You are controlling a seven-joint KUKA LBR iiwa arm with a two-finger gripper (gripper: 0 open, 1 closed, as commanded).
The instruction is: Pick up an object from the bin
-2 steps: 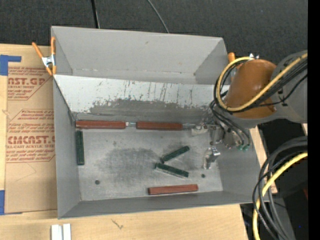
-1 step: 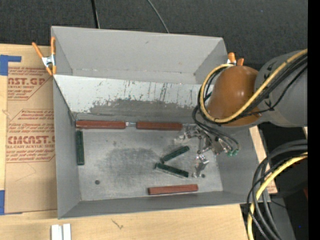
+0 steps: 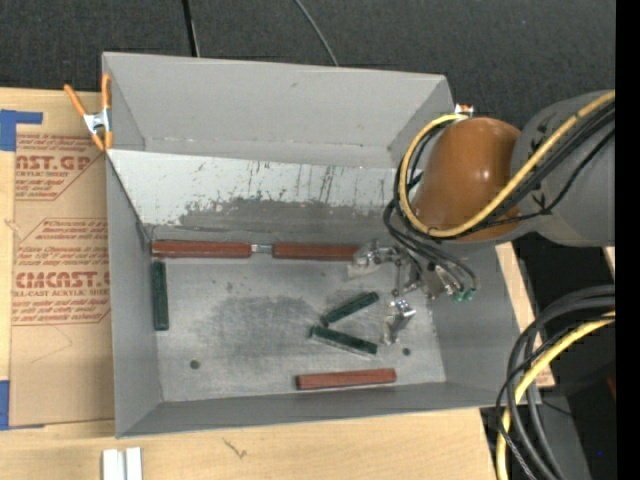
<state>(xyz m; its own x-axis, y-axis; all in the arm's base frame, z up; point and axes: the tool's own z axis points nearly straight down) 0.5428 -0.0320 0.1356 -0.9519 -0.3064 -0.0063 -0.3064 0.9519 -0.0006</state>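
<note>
A tilted dark green bar (image 3: 350, 308) lies right of the bin's (image 3: 130, 318) middle; a second green bar (image 3: 343, 340) lies just nearer the front edge; the tool (image 3: 398, 320) hangs beside their right ends; I cannot tell whether it is open or closed.

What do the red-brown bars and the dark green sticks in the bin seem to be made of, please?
Red-brown bars: probably plastic or painted wood; the colour is even and matte, the edges are straight, and no grain can be made out. Dark green sticks: likely plastic; they look smooth, with a faint sheen on top.
</note>
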